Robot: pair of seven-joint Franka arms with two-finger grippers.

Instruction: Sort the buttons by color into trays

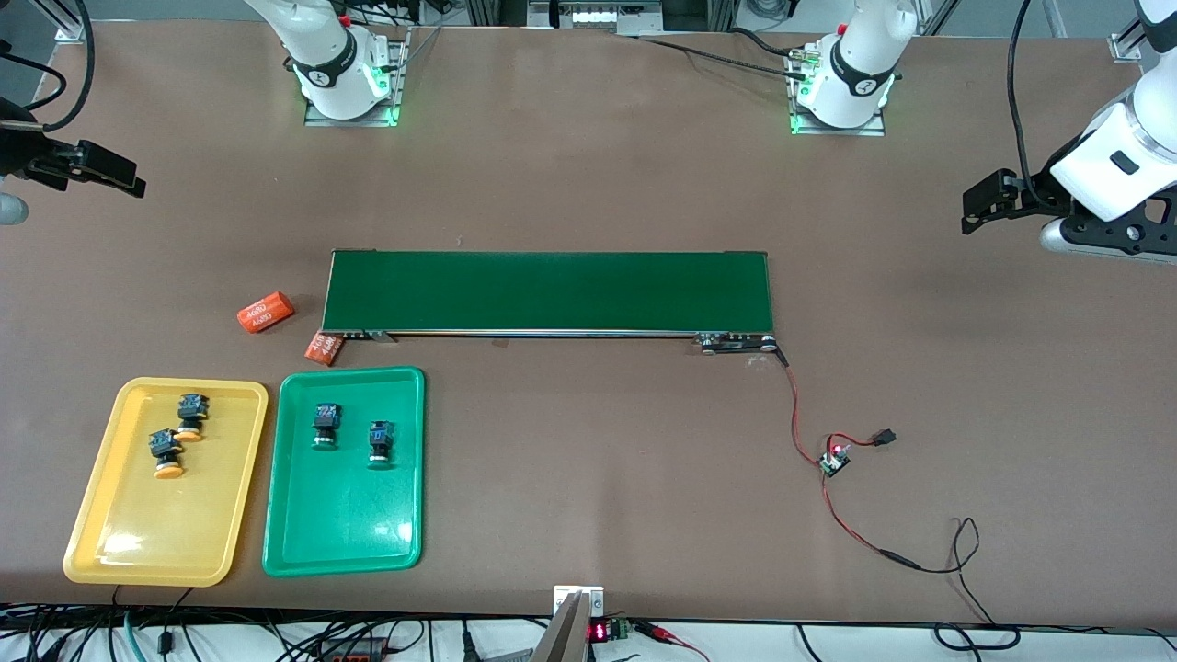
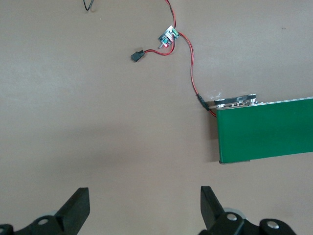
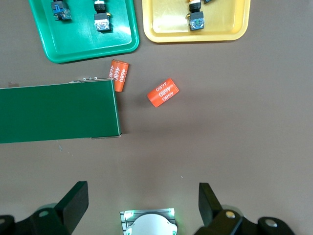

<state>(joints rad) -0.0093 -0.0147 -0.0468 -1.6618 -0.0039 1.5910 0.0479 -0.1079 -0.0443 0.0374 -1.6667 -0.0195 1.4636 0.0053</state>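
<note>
1. Two yellow-capped buttons (image 1: pixel 175 439) lie in the yellow tray (image 1: pixel 92 524), two green-capped buttons (image 1: pixel 352 432) in the green tray (image 1: pixel 345 542), all well apart from both jaws.
2. Each button has a black-and-blue body.
3. Left gripper (image 2: pixel 145 208) waits over bare surface (image 1: pixel 598 460), jaws wide, holding nothing.
4. Right gripper (image 3: pixel 143 205) likewise, jaws wide.

front: high, facing robots | wrists: downward, sharing conveyor belt (image 1: pixel 549 291)
</note>
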